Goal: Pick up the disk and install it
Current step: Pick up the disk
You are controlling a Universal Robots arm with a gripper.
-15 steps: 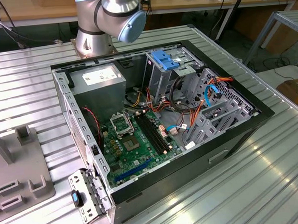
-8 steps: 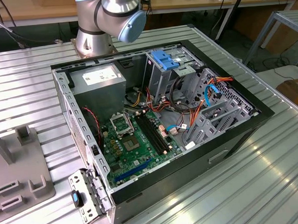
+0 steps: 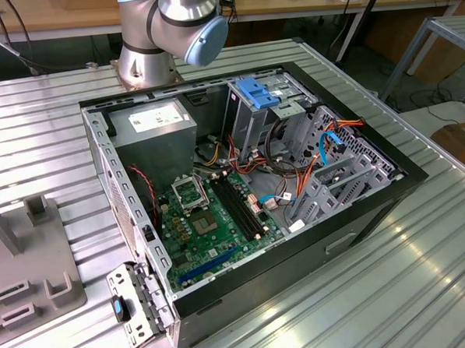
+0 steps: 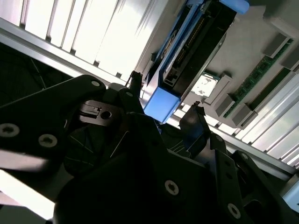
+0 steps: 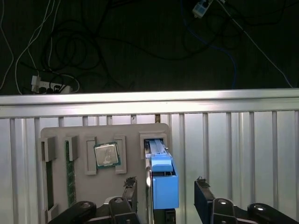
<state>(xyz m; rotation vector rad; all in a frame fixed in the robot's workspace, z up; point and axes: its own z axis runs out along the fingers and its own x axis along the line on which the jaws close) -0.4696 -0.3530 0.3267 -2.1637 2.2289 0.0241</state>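
The gripper (image 5: 166, 186) is held with its fingers (image 5: 130, 190) apart, one on either side of the disk (image 5: 161, 163), neither clearly touching it. The disk is stood on edge in a slot of the grey holder (image 5: 131, 133), just beside a processor (image 5: 106, 155). Were the blue rail (image 5: 166, 193) pinched off-centre, a skewed lift could be expected — the disk might bind in its slot and the holder be dragged across the slatted table (image 5: 233, 149). Farther off, the open computer case (image 3: 241, 181) is crowded with cables (image 3: 295, 171), where a snag is possible.
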